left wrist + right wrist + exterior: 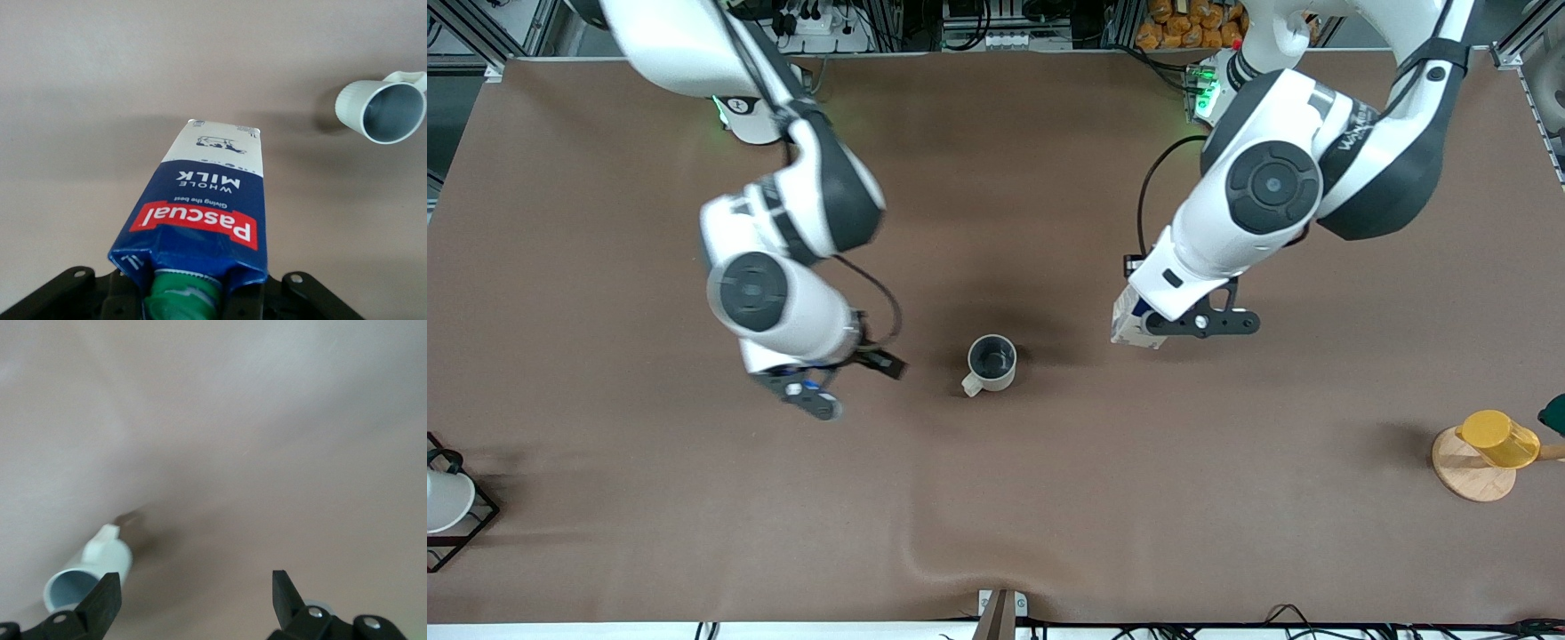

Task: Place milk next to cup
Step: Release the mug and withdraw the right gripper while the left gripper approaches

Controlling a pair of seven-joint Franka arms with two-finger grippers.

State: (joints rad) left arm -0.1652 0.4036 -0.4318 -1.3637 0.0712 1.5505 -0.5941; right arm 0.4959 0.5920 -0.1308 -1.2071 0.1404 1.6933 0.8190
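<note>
Milk (207,200), a dark blue gable-top carton with a green cap, a red "Pascual" band and a whitish lower part, is gripped at its top end by the left gripper (1152,322), whose jaws are closed against the carton just below the cap. In the front view only a small part of the milk (1125,322) shows under the left arm's wrist, toward the left arm's end of the tabletop (996,498) from the cup (991,363). The carton's base hangs well clear of the brown tabletop. The cup, a small off-white mug with a grey inside, stands upright near the middle of the tabletop, its handle pointing toward the front camera and the right arm's end. In the left wrist view the cup (381,110) shows apart from the carton, with bare brown surface between them. The right gripper (811,391) hangs above the tabletop toward the right arm's end from the cup, its jaws spread wide and holding nothing; the right wrist view shows both fingertips (107,597) parted, with the cup (88,577) near one of them. A yellow cup (1498,438) hangs on a wooden mug stand at the left arm's end of the tabletop, and a white cup (445,500) sits in a black wire rack (467,529) at the right arm's end.
</note>
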